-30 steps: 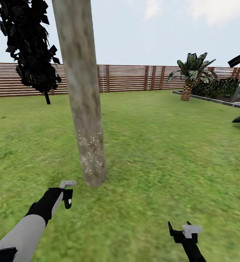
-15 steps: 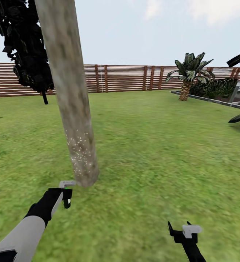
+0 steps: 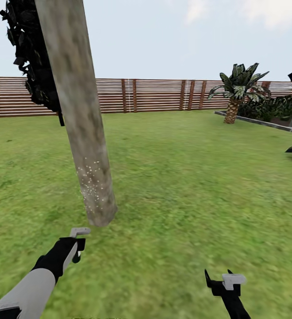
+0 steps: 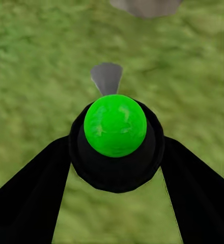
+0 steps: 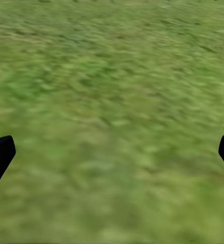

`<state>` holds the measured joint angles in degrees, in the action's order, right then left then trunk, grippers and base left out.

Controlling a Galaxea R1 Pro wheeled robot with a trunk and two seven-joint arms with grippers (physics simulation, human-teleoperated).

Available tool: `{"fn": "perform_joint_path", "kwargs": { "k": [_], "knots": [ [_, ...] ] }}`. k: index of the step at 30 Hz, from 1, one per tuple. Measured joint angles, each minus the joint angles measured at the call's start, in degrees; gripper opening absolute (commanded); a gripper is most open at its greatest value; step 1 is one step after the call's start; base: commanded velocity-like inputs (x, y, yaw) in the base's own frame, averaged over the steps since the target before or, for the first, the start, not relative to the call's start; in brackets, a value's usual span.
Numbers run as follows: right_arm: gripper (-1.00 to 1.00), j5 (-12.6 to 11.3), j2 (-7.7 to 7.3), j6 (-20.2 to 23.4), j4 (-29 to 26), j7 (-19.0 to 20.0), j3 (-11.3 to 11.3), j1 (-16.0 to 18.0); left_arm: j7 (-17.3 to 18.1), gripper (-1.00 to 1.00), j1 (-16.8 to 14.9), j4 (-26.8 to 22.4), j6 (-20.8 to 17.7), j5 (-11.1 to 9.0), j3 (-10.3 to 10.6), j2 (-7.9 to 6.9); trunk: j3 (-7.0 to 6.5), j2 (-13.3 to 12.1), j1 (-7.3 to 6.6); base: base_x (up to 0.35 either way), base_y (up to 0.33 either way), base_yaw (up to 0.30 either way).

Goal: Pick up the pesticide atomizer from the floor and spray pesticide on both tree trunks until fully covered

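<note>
The lawn (image 3: pixel 186 177) spreads to a brown slat fence (image 3: pixel 155 94). The leaning tree trunk (image 3: pixel 77 110) rises from the grass, whitish pesticide specks (image 3: pixel 92 186) dotting its lower part; a black tree (image 3: pixel 31 53) stands behind the trunk and a small palm (image 3: pixel 236 88) far off to its right. Just short of the trunk's base, the left gripper (image 3: pixel 78 248) clamps the atomizer; the left wrist view alone reveals the atomizer (image 4: pixel 115 127) as a green ball in a black collar between the fingers. The right gripper (image 3: pixel 223 283) hangs well to the right of the trunk; its wrist view shows its fingertips (image 5: pixel 0 155) spread wide over grass
</note>
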<state>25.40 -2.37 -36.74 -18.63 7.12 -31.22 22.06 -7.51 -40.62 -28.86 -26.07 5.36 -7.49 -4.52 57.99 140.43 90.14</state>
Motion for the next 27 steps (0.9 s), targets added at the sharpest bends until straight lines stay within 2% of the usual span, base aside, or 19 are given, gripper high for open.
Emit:
{"fn": "perform_joint_path", "kwargs": {
  "k": [27],
  "knots": [
    [1.0,0.0,0.0,0.0,0.0,0.0,0.0,0.0,0.0,-1.0,0.0,-0.4,1.0,0.0,0.0,1.65,0.0,0.0,0.0,0.135,-0.27,0.277]
  ]
}}
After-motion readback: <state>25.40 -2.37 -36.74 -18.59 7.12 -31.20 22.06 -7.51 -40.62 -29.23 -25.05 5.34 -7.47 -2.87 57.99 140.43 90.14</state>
